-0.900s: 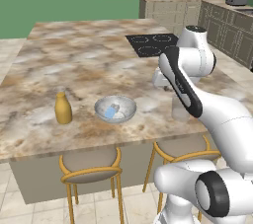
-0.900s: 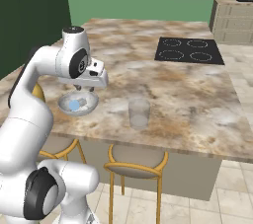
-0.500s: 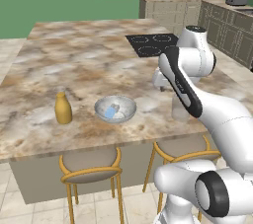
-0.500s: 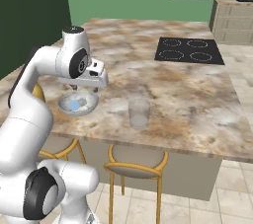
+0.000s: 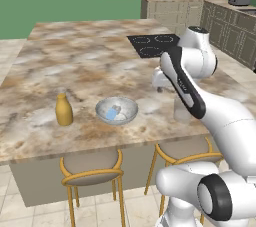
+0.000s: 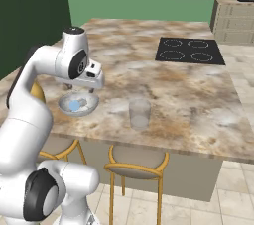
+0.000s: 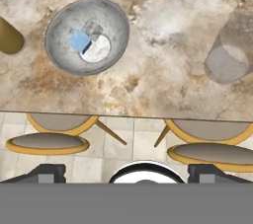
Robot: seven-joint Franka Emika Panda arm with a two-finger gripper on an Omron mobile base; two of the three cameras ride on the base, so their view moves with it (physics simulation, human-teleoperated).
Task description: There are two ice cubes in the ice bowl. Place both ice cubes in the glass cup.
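Observation:
The silvery ice bowl (image 7: 59,20) sits on the marble counter near its front edge, also seen in the side views (image 5: 129,107) (image 6: 89,103). Two ice cubes lie in it, a blue one (image 7: 80,42) and a clearer one (image 7: 92,29); one cube shows as a pale blue block (image 5: 114,112) (image 6: 74,105). The glass cup (image 7: 230,50) (image 6: 139,114) stands to the bowl's right, partly behind the arm in the left base view (image 5: 179,113). My gripper (image 7: 127,173) (image 6: 84,88) hangs above the counter between bowl and cup, open, nothing between its fingertips (image 7: 47,172).
A yellow bottle (image 5: 63,110) (image 7: 9,35) stands just left of the bowl. Two round stools (image 7: 47,141) (image 7: 212,151) sit under the counter's front edge. A black cooktop (image 6: 190,50) lies at the far right of the counter.

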